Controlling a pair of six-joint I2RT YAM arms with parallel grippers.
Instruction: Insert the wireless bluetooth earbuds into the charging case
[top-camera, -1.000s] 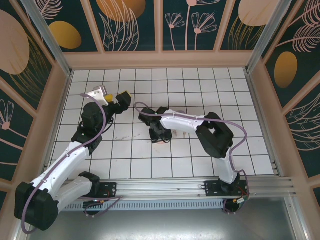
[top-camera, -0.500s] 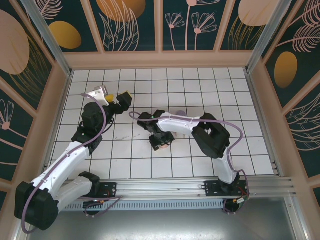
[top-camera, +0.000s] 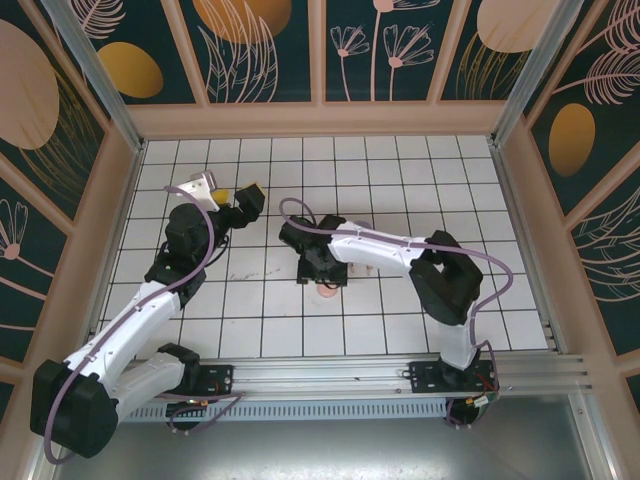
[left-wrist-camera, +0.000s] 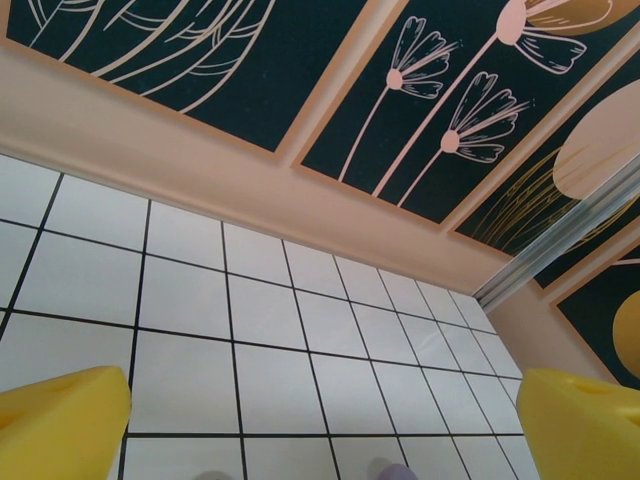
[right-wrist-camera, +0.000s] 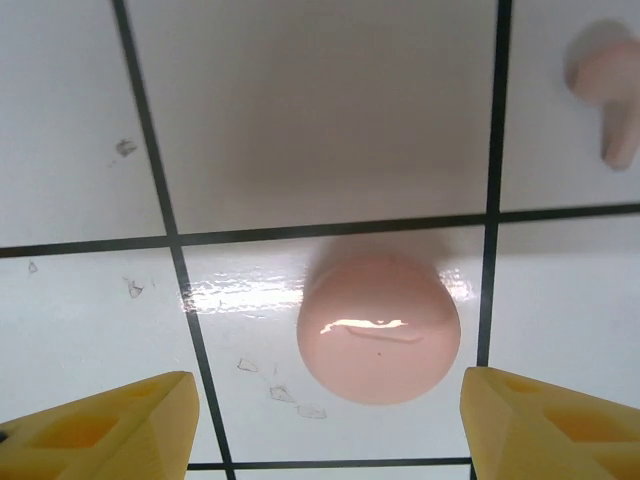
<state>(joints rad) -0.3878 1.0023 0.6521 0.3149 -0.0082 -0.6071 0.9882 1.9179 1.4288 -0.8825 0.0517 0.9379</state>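
**Open right gripper over the pink case, one earbud close by**

Nearest to the arm bases, on the white tiled table (top-camera: 260, 330), lies a small, rounded, glossy pinkish-tan plastic charging case (right-wrist-camera: 380, 330). The right gripper (right-wrist-camera: 330, 425) hangs directly above it. Its yellow fingertips (right-wrist-camera: 110, 425) stand wide, one on each side of the case and apart from it, so the gripper is open and holds nothing. From above the case looks like a smooth dome. I cannot tell for sure if its lid is open, but it seems closed.

A little farther, in the next tile, a pinkish-tan stemmed plastic earbud (right-wrist-camera: 608, 85) lies flat on the table, near the case but not touching it.

I judge that the earbud is very light, hard and smooth. It will probably roll or slip out between the pads if they close too strongly. The best place to take it seems to be across the round head, where it is thickest, with a gentle closing. The case is also light and slippery and may slide on the shiny tile when it is pushed from one side only.

Farther back, the left gripper (top-camera: 245, 200) is raised, with its yellow fingers (left-wrist-camera: 60, 420) fully apart and empty. At the lower edge of its wrist view there is a lavender thing (left-wrist-camera: 392, 470), cut off by the frame, perhaps another charging case. Behind stands the dark back wall with painted flowers (left-wrist-camera: 420, 120).
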